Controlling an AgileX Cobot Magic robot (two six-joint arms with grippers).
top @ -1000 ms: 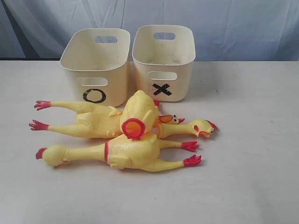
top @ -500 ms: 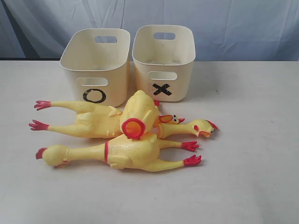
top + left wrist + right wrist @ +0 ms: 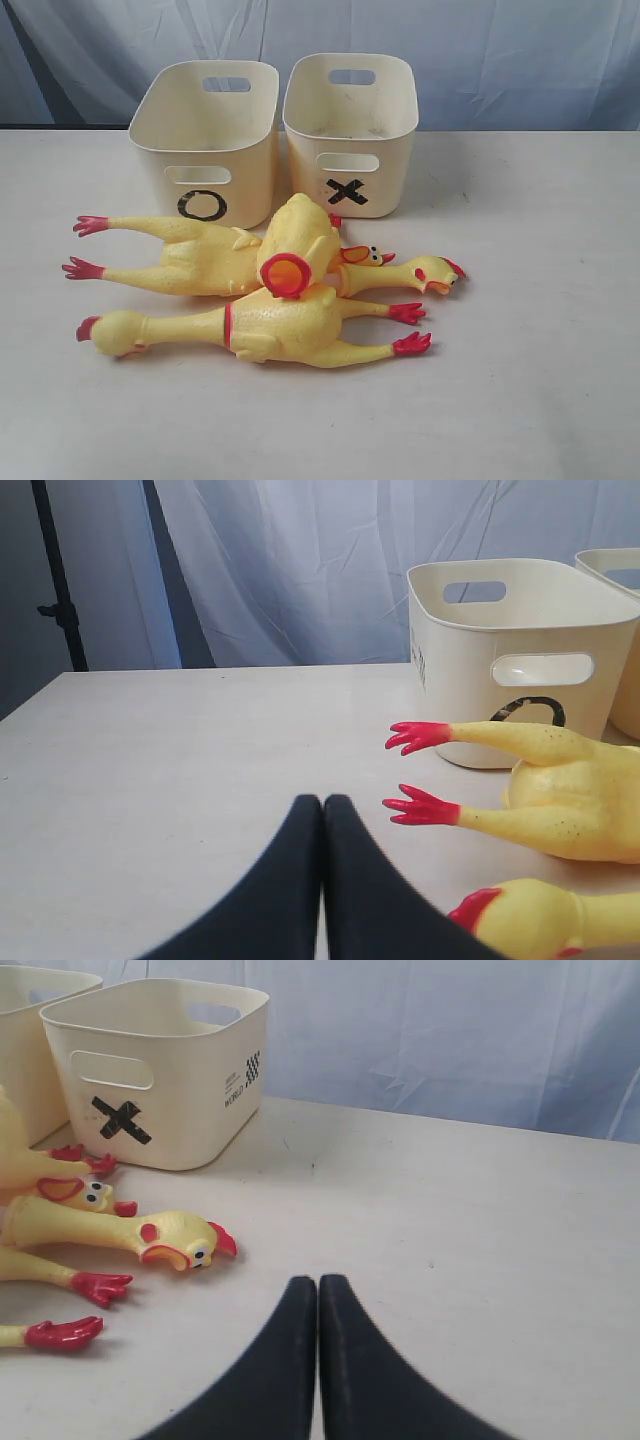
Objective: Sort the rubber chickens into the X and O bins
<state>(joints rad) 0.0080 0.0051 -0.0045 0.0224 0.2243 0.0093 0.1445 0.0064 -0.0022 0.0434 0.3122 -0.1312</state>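
Observation:
Three yellow rubber chickens lie piled on the table in front of the bins. The front chicken (image 3: 270,330) has its head to the left and red feet to the right. The rear chicken (image 3: 190,258) stretches its feet left and its head (image 3: 438,273) right. A smaller chicken (image 3: 300,245) rests on top of them. The O bin (image 3: 205,140) stands at the back left, the X bin (image 3: 352,130) beside it on the right. My left gripper (image 3: 323,802) is shut and holds nothing, short of the red feet (image 3: 422,805). My right gripper (image 3: 318,1282) is shut and holds nothing, away from the chicken head (image 3: 180,1240).
Both bins look empty from the exterior view. A pale table (image 3: 540,330) carries everything, with a blue-white curtain (image 3: 500,50) behind it. A dark stand (image 3: 55,580) rises past the table's far edge in the left wrist view.

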